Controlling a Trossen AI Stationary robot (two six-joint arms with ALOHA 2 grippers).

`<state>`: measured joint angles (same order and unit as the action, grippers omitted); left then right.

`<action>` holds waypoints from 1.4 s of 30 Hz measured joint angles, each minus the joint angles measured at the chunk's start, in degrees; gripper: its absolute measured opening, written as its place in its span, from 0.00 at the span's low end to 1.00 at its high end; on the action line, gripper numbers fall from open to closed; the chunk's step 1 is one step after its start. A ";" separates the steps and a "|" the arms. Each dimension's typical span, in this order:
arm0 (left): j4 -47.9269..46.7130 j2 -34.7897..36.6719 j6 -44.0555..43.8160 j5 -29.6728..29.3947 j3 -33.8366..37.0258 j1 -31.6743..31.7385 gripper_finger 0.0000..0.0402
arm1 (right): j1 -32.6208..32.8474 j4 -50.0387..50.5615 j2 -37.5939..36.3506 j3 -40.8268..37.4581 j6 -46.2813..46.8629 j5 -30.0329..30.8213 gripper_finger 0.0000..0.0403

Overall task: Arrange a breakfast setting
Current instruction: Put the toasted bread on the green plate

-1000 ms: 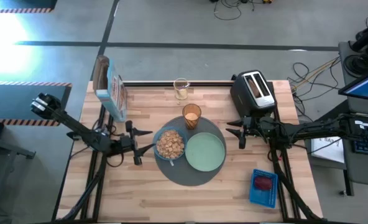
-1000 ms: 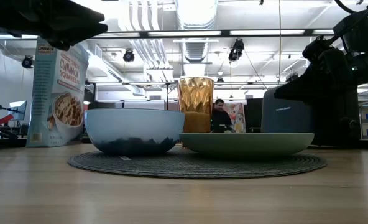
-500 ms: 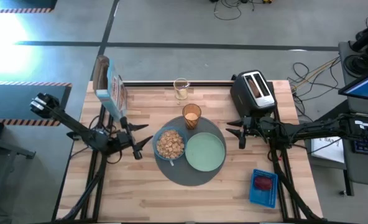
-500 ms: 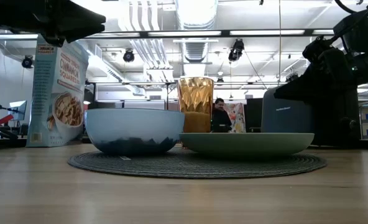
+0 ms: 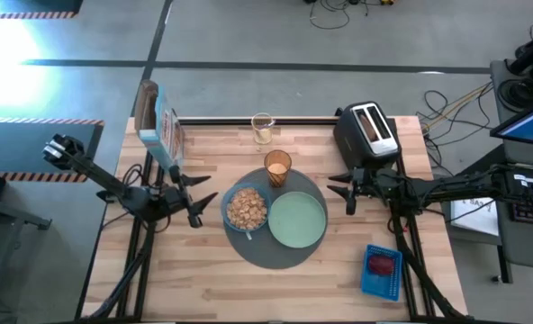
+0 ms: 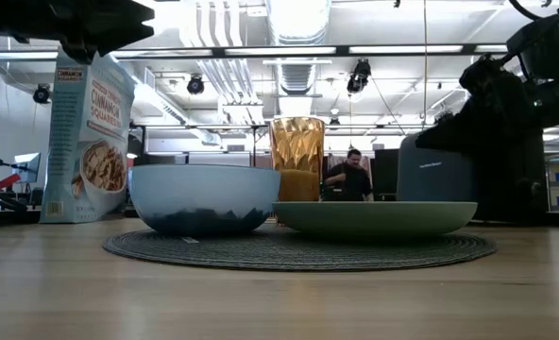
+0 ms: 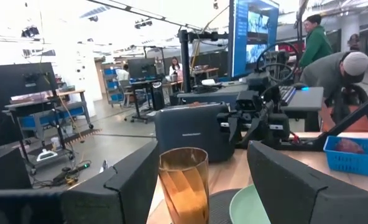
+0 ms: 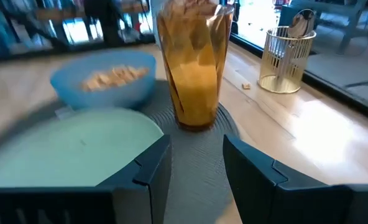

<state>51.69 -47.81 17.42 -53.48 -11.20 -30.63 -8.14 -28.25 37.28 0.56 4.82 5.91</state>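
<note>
Mat (image 5: 275, 247) between both raised claws

The left arm reaches in high from the left edge, its forearm slanting toward the round dark-grey mat (image 5: 280, 255) in the middle of the table. The left gripper (image 5: 202, 199) hangs just off the mat's left rim, raised above the tabletop, its two dark fingers (image 7: 133, 180) spread wide with nothing between them and aimed across the mat. The right arm stretches in level from the right side, wrist straight. The right gripper (image 5: 337, 188) sits just off the mat's right rim, fingers (image 8: 153, 162) parted about halfway and empty, pointing back at the mat.
</note>
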 joint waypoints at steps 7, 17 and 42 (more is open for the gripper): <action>-0.14 1.18 0.89 -0.09 0.00 0.00 0.57 | 0.00 -3.23 -0.07 -0.01 6.21 0.19 0.33; 0.22 3.61 0.93 -0.16 0.00 0.00 0.57 | -0.02 -8.49 -0.02 0.01 18.48 -0.42 0.33; 0.12 6.66 1.61 -0.19 0.00 0.00 0.57 | -0.02 -9.57 0.01 4.19 34.48 -3.41 0.33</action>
<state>51.81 -41.15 19.03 -53.67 -11.20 -30.63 -8.16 -37.82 37.29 4.76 39.30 2.50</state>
